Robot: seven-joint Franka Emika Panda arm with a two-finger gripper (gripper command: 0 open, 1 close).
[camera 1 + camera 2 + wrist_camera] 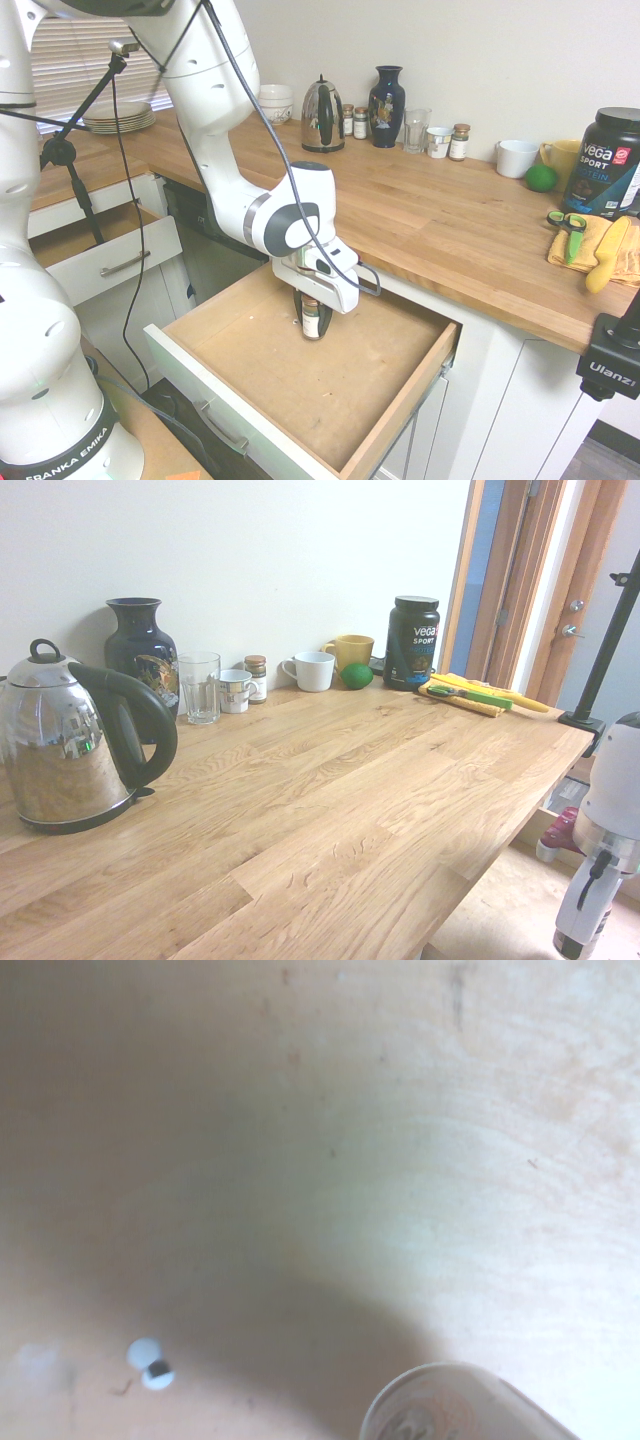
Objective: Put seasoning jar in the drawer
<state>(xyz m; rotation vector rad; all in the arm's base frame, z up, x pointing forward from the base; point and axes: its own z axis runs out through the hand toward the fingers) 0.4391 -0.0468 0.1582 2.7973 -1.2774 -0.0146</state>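
The white arm bends steeply down from above the butcher-block counter (pixel 440 220), its two-finger gripper (pixel 312 318) clamped on the small clear glass seasoning jar (pixel 313 320), held upright low inside the wide wooden-bottomed drawer (pixel 330 400).

Even, soft daylight in both exterior views. The blinds (pixel 60 60) at the window glow bright, nearly washed out. The wall (pixel 300 560) in the second exterior view is overexposed. The kettle (pixel 60 750) carries mirror reflections and small highlights. Sheen on the countertop (pixel 330 780) towards the doorway. Straight lines bow slightly at the frame edges. The wrist view is soft and out of focus: a broad dark shadow falls across the drawer bottom (pixel 480 1160), brighter to one side; the jar (pixel 470 1405) is a blur.
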